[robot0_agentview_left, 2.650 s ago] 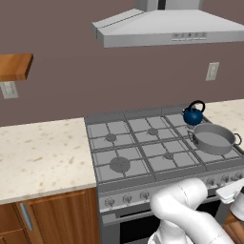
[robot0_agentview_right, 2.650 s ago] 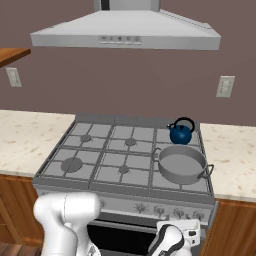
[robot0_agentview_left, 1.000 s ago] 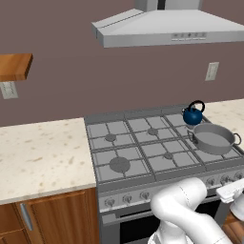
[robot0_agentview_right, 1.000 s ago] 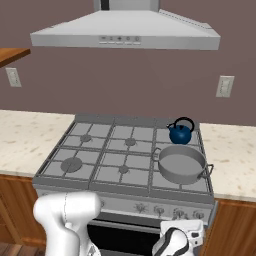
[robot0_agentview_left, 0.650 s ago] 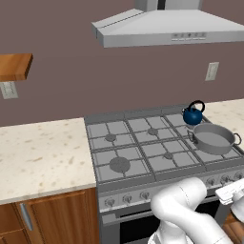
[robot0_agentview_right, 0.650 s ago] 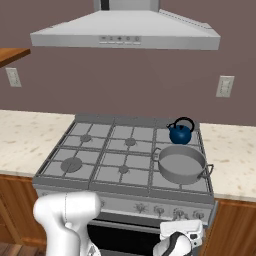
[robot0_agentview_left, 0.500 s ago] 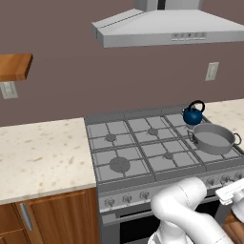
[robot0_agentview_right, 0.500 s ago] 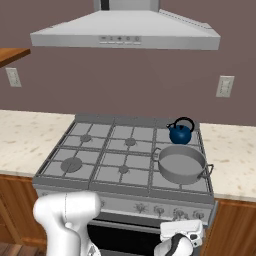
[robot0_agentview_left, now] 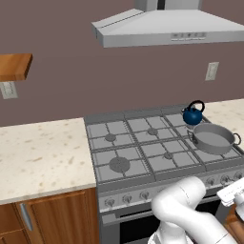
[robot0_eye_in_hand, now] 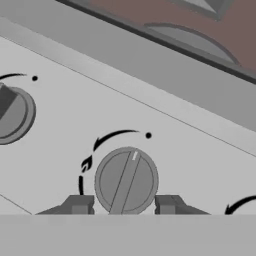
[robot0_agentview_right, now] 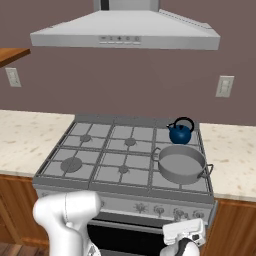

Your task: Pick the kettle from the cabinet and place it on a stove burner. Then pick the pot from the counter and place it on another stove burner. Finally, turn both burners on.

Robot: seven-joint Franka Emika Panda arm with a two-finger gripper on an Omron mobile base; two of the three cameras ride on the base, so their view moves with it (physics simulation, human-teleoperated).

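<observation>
Your stove [robot0_agentview_left: 143,152] now carries both vessels on its right side: the pot [robot0_agentview_right: 181,164] on the front right burner, the kettle [robot0_agentview_right: 180,133] just behind it on the rear right one. Over the last few seconds neither has shifted, while your hand has crept a little along the stove's front panel, low at the right end. That suggests placing is done and only the burners remain to be lit.

In the hand view your gripper [robot0_eye_in_hand: 122,206] sits right up against a round knob [robot0_eye_in_hand: 126,181], one fingertip [robot0_eye_in_hand: 78,204] on each side of it, jaws spread about as wide as the knob; you cannot tell whether they press it. Its ridge stands near upright, slightly tilted. A second knob [robot0_eye_in_hand: 12,112] lies to the left. Nothing blocks the panel; the counter [robot0_agentview_left: 38,157] and cabinet [robot0_agentview_left: 14,66] are well apart from the work.
</observation>
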